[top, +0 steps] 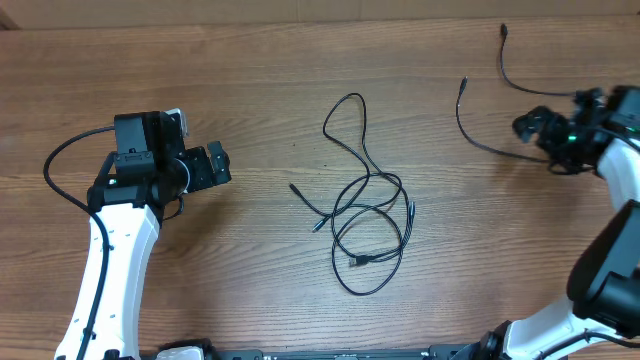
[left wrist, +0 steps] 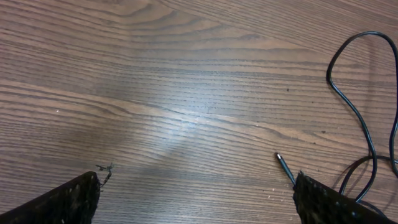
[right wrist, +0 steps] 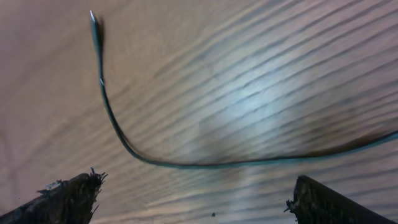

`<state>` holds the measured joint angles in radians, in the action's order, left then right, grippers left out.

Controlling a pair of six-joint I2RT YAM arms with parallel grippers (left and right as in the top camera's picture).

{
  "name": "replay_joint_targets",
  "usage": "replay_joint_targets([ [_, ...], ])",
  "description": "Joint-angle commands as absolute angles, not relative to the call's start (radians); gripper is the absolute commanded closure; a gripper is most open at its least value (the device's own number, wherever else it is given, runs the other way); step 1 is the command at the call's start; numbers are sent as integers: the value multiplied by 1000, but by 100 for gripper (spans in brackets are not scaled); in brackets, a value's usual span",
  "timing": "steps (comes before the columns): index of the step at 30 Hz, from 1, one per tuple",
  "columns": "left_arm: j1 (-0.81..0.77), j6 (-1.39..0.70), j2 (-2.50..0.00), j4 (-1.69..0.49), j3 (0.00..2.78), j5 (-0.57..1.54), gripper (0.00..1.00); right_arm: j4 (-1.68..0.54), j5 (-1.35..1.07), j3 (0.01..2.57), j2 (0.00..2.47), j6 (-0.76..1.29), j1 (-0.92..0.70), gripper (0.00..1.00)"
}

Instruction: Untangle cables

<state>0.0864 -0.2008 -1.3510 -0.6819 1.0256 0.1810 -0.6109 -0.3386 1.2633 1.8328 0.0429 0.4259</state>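
Note:
Several thin black cables point(top: 365, 215) lie tangled in overlapping loops at the middle of the table, with one long loop reaching toward the far side. My left gripper point(top: 222, 167) stands open to the left of them and holds nothing. In the left wrist view a cable loop point(left wrist: 354, 106) and a small plug tip point(left wrist: 283, 163) lie just ahead of the right finger point(left wrist: 336, 202); the left gripper point(left wrist: 196, 199) spans bare wood. A separate cable point(top: 480, 140) curves at the far right. My right gripper point(top: 533, 140) is open over it. The right wrist view shows that cable point(right wrist: 186, 165) lying ahead of the right gripper point(right wrist: 196, 199).
The wooden table point(top: 250, 80) carries nothing else. A thicker black wire point(top: 60, 165) loops out from the left arm. The right arm's white links point(top: 610, 260) run along the right edge of the table.

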Motion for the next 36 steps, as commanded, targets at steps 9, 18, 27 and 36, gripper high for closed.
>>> replay_joint_targets([
  [9, 84, -179, -1342, -680, 1029, 173, 0, -730, -53, 1264, 1824, 29, 301, 0],
  [18, 84, -179, -1342, -680, 1029, 173, 0, -661, -45, 1158, 1824, 28, 301, 0],
  [27, 84, -179, -1342, -680, 1029, 173, 0, -550, -27, 1050, 1824, 29, 301, 0],
  [36, 84, -179, -1342, -680, 1029, 173, 1, -371, -1, 964, 1827, 29, 301, 0],
])
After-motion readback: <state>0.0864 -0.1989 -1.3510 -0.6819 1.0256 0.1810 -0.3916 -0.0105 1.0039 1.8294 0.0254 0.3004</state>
